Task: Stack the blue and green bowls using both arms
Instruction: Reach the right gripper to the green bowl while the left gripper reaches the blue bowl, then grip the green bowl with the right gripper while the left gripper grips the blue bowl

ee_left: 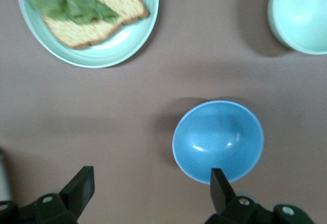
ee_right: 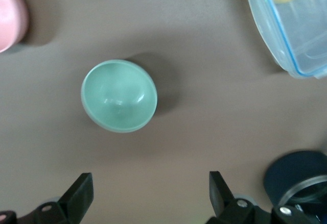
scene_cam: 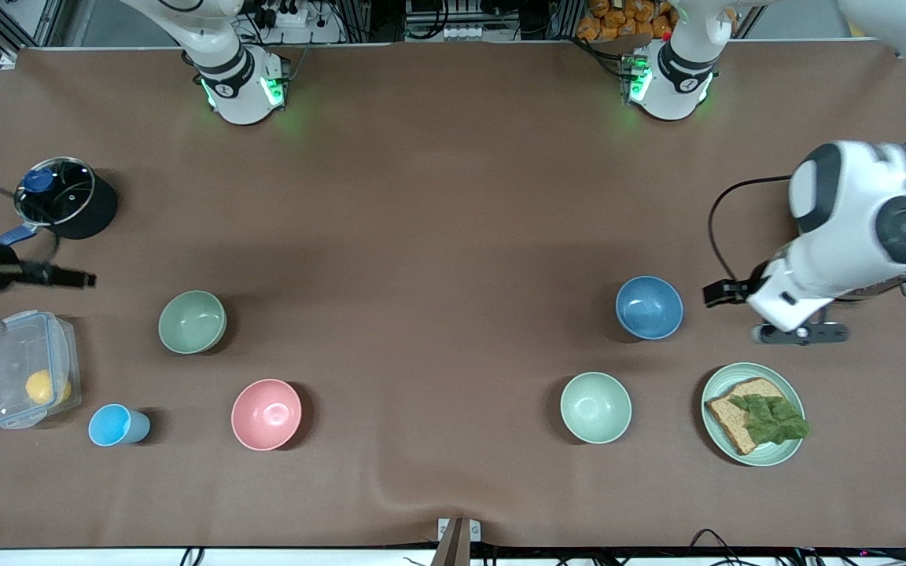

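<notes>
The sky-blue bowl (scene_cam: 649, 307) stands upright toward the left arm's end of the table and also shows in the left wrist view (ee_left: 218, 141). My left gripper (ee_left: 150, 185) hangs open and empty over bare table beside it, one fingertip (ee_left: 219, 180) showing against the bowl's rim. In the front view the left gripper (scene_cam: 801, 333) is between the blue bowl and the table's end. The sage-green bowl (scene_cam: 192, 321) (ee_right: 119, 95) stands toward the right arm's end. My right gripper (ee_right: 148, 191) is open and empty over the table, a short way from that bowl.
A mint-green bowl (scene_cam: 596, 407) and a green plate (scene_cam: 712, 440) with bread and lettuce lie nearer the front camera than the blue bowl. A pink bowl (scene_cam: 267, 414), a light-blue cup (scene_cam: 117, 425), a clear lidded container (scene_cam: 5, 369) and a black pot (scene_cam: 95, 212) surround the green bowl.
</notes>
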Controlling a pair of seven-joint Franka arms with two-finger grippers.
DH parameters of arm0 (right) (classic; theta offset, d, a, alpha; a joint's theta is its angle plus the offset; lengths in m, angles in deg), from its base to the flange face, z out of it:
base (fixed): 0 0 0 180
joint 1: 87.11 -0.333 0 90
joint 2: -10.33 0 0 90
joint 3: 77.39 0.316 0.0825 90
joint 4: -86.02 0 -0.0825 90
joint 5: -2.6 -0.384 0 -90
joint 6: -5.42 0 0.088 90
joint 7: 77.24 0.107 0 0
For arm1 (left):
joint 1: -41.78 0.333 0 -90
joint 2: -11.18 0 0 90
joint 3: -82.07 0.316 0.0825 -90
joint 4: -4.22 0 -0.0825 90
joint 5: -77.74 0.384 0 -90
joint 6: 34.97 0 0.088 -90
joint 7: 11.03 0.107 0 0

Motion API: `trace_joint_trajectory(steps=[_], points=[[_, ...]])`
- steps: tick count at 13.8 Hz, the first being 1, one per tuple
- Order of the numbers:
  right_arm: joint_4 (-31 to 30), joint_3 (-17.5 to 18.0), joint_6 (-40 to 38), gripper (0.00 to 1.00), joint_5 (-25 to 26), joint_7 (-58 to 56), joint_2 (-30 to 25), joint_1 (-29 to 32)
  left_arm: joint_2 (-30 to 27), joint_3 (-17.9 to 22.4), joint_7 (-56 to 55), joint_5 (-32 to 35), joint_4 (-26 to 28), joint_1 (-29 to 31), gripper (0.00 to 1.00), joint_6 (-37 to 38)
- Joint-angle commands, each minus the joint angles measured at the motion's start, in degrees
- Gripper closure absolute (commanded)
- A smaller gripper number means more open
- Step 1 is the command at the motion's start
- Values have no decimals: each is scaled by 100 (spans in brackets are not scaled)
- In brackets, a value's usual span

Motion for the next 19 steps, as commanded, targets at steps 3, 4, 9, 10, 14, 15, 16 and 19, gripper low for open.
trace_joint_trajectory(steps=[3,4,9,10,14,15,16,19], points=[[-508,335,1470,0,-149,99,801,109,240,-21,117,-138,454,-110,0,-420],[-824,397,1927,0,-158,99,801,109,362,-21,117,-138,463,-127,0,-420],[-1995,415,3512,0,-158,99,810,74,723,-21,117,-138,410,-136,6,-438],[-2031,415,3539,0,-158,99,810,91,758,-21,117,-129,393,-136,10,-438],[-2040,424,3487,100,-158,117,784,109,873,-21,117,-103,384,-154,20,-499],[-2031,433,3478,100,-167,143,766,109,890,-21,117,-103,375,-154,22,-517],[-2040,477,3469,100,-167,161,758,109,891,-21,117,-94,375,-154,25,-560],[-2040,486,3461,100,-176,170,749,100,961,-21,118,-85,322,-154,32,-569]])
